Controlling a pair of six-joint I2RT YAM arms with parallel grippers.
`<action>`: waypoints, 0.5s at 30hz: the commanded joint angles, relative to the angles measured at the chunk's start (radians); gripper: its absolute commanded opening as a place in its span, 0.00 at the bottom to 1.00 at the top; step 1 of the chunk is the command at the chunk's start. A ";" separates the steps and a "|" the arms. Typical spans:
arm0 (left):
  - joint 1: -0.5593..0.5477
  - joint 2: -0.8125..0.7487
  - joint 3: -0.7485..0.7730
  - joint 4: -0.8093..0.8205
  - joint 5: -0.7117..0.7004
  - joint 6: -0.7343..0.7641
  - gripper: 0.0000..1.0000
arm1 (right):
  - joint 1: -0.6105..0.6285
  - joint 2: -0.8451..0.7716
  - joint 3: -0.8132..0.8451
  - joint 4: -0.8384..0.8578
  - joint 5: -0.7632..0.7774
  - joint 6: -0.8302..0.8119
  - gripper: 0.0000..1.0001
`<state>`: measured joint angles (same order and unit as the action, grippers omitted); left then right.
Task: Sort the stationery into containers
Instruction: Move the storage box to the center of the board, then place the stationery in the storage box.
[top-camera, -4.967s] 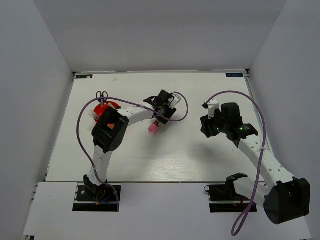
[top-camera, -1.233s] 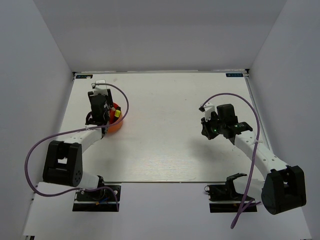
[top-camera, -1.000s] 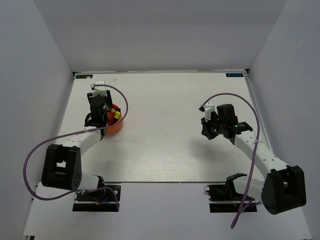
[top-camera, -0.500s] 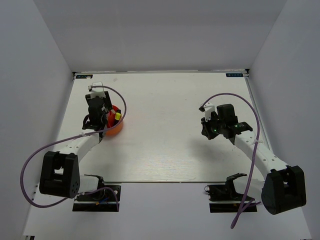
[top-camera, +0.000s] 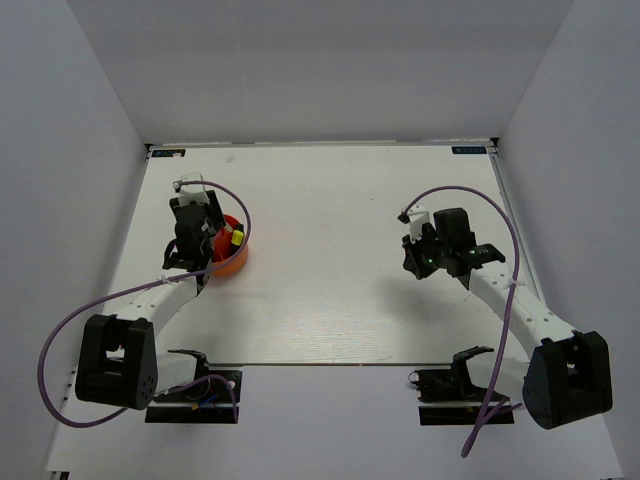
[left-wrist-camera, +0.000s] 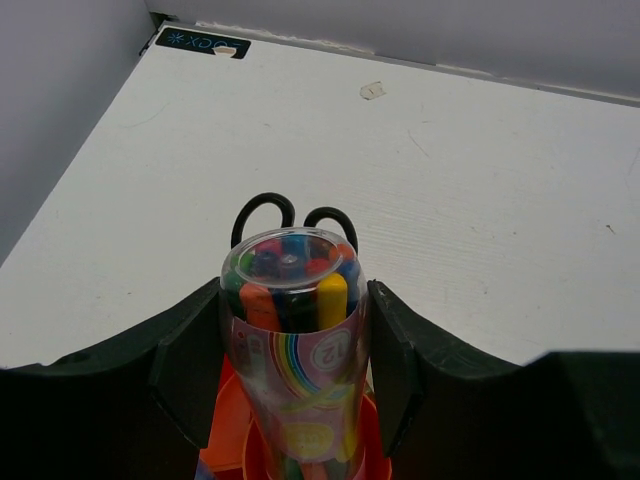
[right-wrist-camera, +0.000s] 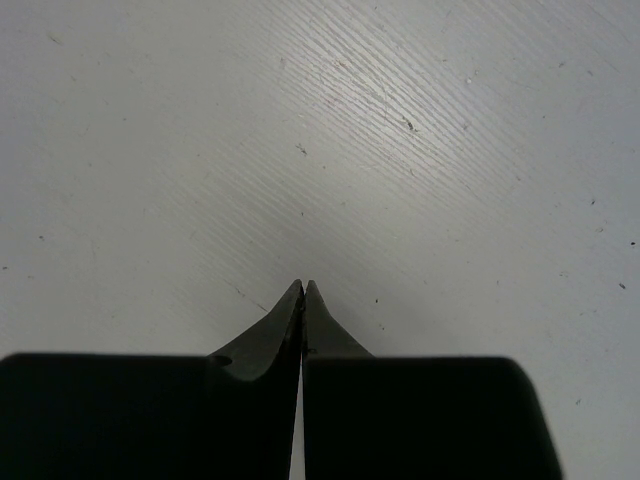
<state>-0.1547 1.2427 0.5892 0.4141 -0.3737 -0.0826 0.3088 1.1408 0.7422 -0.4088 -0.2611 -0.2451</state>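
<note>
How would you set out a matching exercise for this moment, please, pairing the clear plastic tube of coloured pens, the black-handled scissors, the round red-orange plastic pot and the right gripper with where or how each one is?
Things:
1. clear plastic tube of coloured pens
2. black-handled scissors
3. round red-orange plastic pot
4. right gripper

Descriptions:
A. shut, above the bare white table
B. the tube stands in it, on the table's left side
C. handle loops showing just behind the tube
D. between the fingers of the left gripper

Pairs: 1-D, 2-C, 3-B, 4-A.
</note>
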 joint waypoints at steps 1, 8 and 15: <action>-0.005 -0.038 -0.025 0.005 0.027 -0.025 0.59 | -0.004 -0.010 0.011 0.018 0.002 -0.011 0.00; -0.005 -0.057 -0.042 -0.011 0.048 -0.034 0.69 | -0.001 -0.007 0.009 0.019 0.003 -0.014 0.00; -0.006 -0.072 -0.049 -0.031 0.067 -0.042 0.78 | -0.002 -0.007 0.011 0.019 0.002 -0.011 0.00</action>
<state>-0.1570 1.2087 0.5476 0.3981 -0.3313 -0.1127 0.3088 1.1408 0.7422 -0.4088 -0.2607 -0.2466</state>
